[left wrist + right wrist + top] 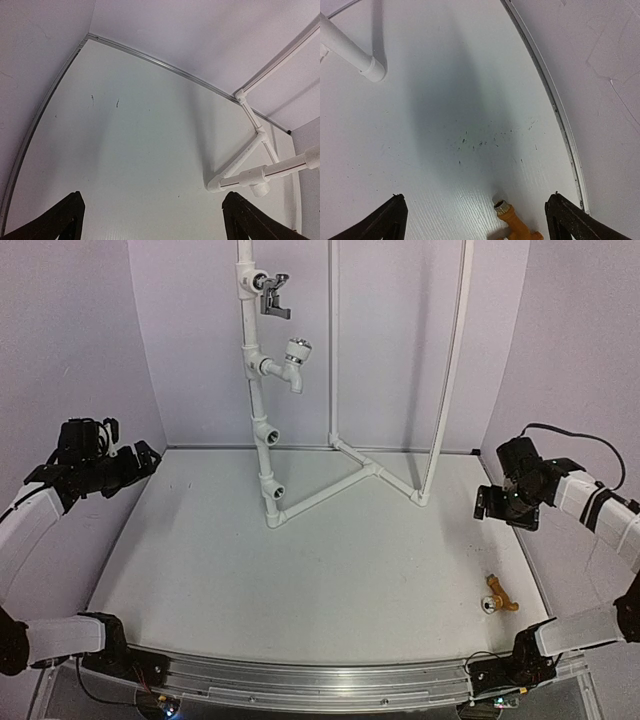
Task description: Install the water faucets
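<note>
Soft even light — faint shadows, fisheye edges

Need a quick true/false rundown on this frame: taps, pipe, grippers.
1. The brass tap lies on the table, near the right arm. True.
2. The right gripper is shut on the brass tap. False: it is open and empty, above the tap.
3. The white tap is mounted on the upright pipe. True.
4. The chrome tap sits below the white tap. False: it sits above it.
5. The left gripper is open and holds nothing. True.
</note>
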You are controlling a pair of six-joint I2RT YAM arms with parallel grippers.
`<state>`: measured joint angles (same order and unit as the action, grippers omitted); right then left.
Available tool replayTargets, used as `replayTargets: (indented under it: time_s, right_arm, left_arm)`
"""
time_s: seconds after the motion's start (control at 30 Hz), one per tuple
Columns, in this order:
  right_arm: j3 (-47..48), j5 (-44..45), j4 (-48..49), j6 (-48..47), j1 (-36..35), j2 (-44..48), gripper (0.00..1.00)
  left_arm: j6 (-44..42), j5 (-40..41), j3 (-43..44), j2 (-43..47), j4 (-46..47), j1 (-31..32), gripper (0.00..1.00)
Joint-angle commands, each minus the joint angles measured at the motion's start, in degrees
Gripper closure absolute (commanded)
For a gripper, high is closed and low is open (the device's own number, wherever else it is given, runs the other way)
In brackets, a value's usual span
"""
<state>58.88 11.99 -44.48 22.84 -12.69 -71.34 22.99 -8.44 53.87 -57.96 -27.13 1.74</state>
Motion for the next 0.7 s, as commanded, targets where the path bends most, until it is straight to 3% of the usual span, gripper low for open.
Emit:
replayTargets:
  time_s: [0.0, 0.33, 0.47, 0.67]
  right_arm:
    - [-3.5, -1.4, -5.8, 5.4, -0.3, 1.4, 0.02]
    - [-13.2, -12.7, -5.7, 13.5, 4.4, -3.4, 0.07]
    - [-15.2, -7.6, -3.3, 16.0, 5.3, -6.1, 0.1]
    - [-15.5, -4.5, 1.2, 16.7, 7.8, -8.5, 0.13]
  left_arm:
    - [3.4, -0.6, -0.7, 3.3, 1.5, 0.1, 0.0]
    - [0.7, -17.6, -4.5, 4.7, 7.0, 0.2, 0.0]
    - [1.9, -23.5, -4.8, 3.5, 7.7, 0.6, 0.0]
    - [2.6, -24.2, -6.0, 3.1, 8.7, 5.9, 0.0]
